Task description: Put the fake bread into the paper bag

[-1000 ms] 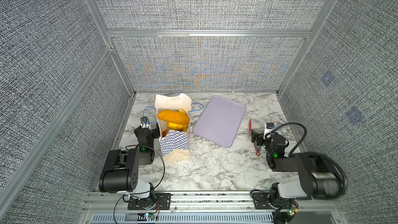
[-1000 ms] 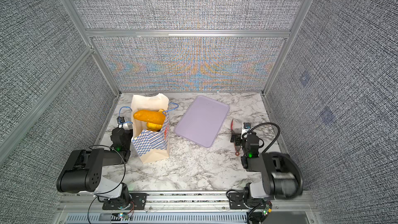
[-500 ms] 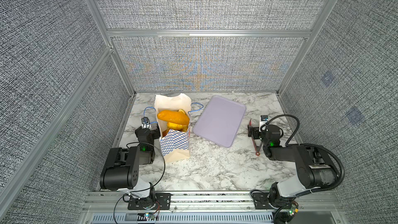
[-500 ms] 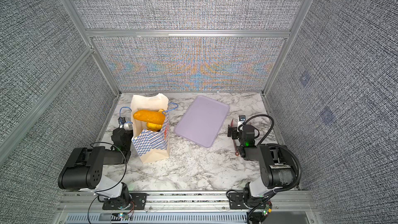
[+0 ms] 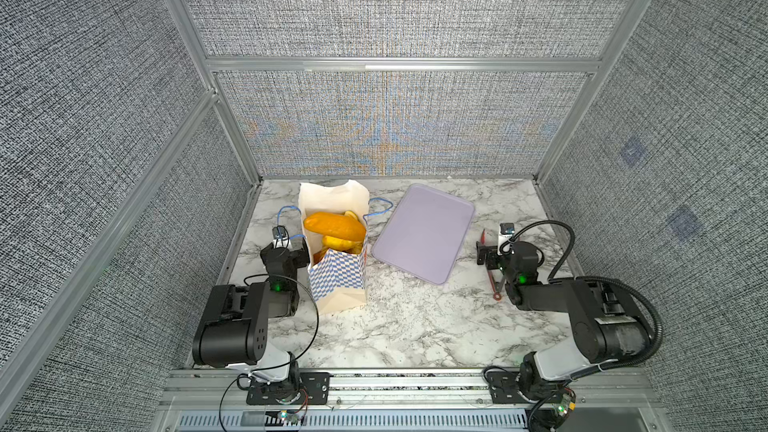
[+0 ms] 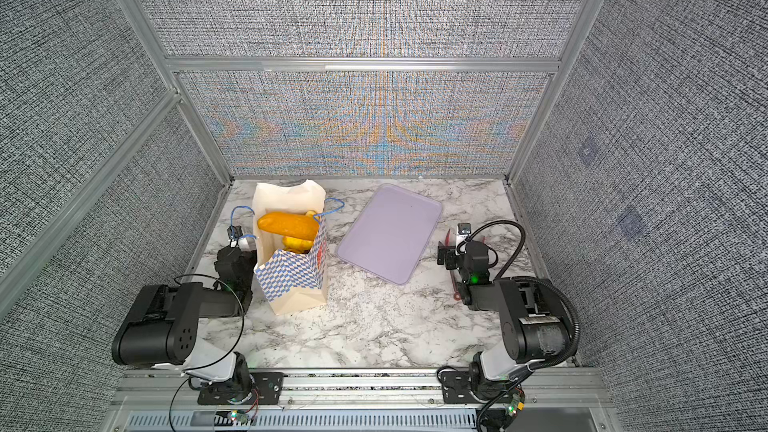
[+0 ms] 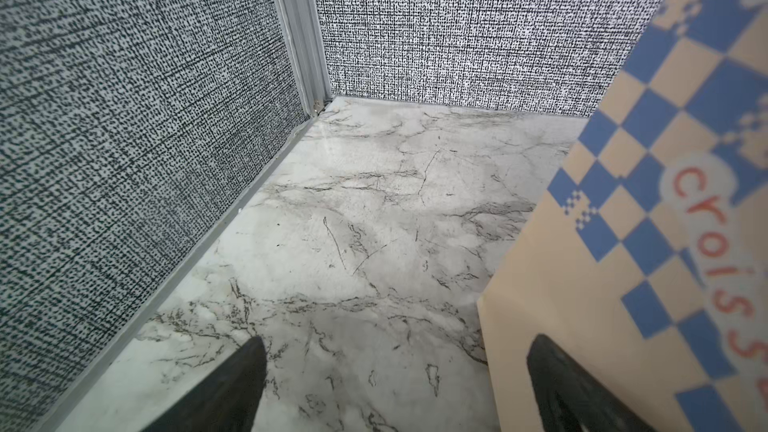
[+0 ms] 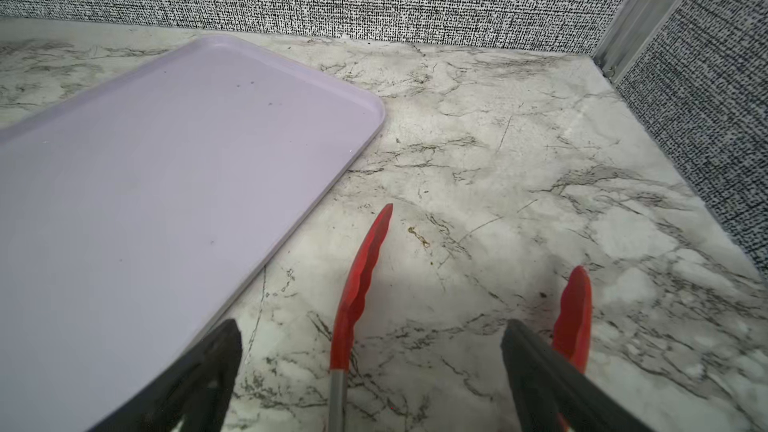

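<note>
Resting inside the paper bag (image 5: 337, 284), the fake bread (image 5: 334, 226) is being seen in both top views as a heap of glossy golden loaves, with the longest lying across the open mouth. The bag is standing upright toward the left of the marble worktop (image 5: 415, 326), and the lavender tray (image 5: 424, 238) is lying bare just beside it. No loaf is being shown outside the bag, so the task is being judged finished or nearly so.

Nothing is being gripped by either claw. The left claw (image 7: 397, 342) is being held spread wide, low beside the bag's cream base. Whether its nearer finger (image 7: 552, 376) is touching the paper cannot be told. The right claw (image 8: 372, 326) is being held released over the red tongs (image 8: 359, 284), which are lying on the worktop near the tray. One tong arm is lying between the fingers and the other is partly hidden behind a finger.

The loaves are being judged light, stiff and slick-glazed, so any piece needing a nudge would best be taken across its narrow middle. The bag is being judged thin, crushable and top-heavy when loaded. It would best be steadied at its folded base or lifted by the blue cord handles (image 5: 384, 201), not pinched on a wall.
</note>
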